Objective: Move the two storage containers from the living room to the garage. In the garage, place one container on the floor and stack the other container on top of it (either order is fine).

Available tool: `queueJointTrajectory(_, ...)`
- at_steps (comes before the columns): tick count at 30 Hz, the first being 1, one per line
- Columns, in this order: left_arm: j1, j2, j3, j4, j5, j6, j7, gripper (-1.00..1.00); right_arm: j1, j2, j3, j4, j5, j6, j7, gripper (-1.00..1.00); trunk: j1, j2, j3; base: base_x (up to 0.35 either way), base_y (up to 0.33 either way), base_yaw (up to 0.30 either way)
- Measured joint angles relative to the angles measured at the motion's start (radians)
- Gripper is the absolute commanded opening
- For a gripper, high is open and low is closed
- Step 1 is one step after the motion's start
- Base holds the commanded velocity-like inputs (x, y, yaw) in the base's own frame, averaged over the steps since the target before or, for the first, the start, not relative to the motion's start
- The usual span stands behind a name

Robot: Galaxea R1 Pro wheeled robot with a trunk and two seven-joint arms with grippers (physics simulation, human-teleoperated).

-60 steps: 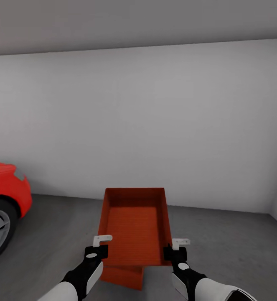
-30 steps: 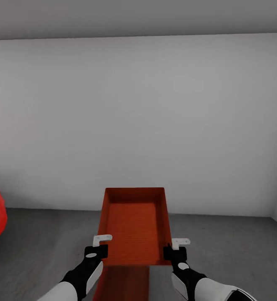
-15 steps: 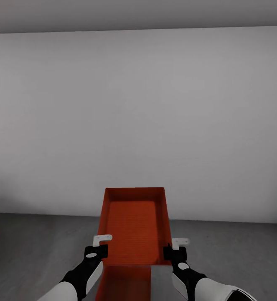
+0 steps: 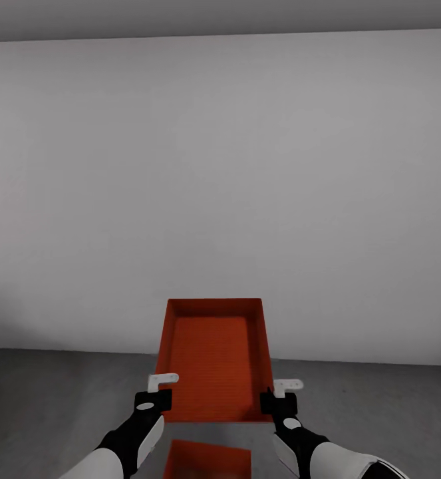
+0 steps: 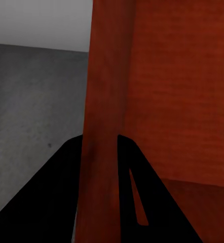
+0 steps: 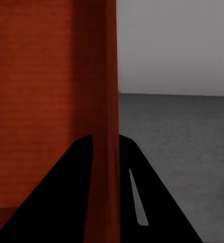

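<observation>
The robot holds up an orange-red storage container [image 4: 213, 359], a thin-walled open box with no lid. The left gripper [image 4: 155, 398] pinches its left wall and the right gripper [image 4: 278, 401] pinches its right wall. A second orange-red container [image 4: 207, 460] sits below on the rough grey garage floor [image 4: 54, 399], near a plain white wall [image 4: 220, 186].

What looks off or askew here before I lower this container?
Nothing stands out. The held storage container sits level, left gripper and right gripper each clamped on a side wall. The second container rests on the grey garage floor just below, roughly lined up but nearer the robot.
</observation>
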Motion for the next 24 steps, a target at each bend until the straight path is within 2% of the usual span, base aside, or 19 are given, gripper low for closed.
queueJointTrajectory(4,0.0,0.0,0.0,0.0,0.002,-0.001,0.0,-1.0,0.0,0.0,-0.001,0.0,0.002,0.0,0.0,-1.0,0.0,0.0,0.0,0.245,0.193,0.0)
queueJointTrajectory(7,0.001,0.0,-0.004,0.002,0.013,-0.012,0.001,-1.0,-0.001,-0.002,-0.001,-0.004,0.008,-0.002,0.0,-1.0,0.0,0.0,0.0,0.07,0.053,0.0)
queueJointTrajectory(12,0.001,-0.001,-0.003,0.007,0.012,-0.016,0.002,-1.0,-0.001,-0.003,0.003,-0.004,0.009,-0.001,-0.001,-1.0,0.0,0.0,0.0,0.013,0.01,-0.015)
queueJointTrajectory(24,0.0,-0.001,-0.004,0.013,0.016,-0.021,0.001,-1.0,-0.001,-0.003,0.004,-0.003,0.012,-0.001,-0.001,-1.0,0.001,0.0,0.0,0.001,0.0,-0.209)
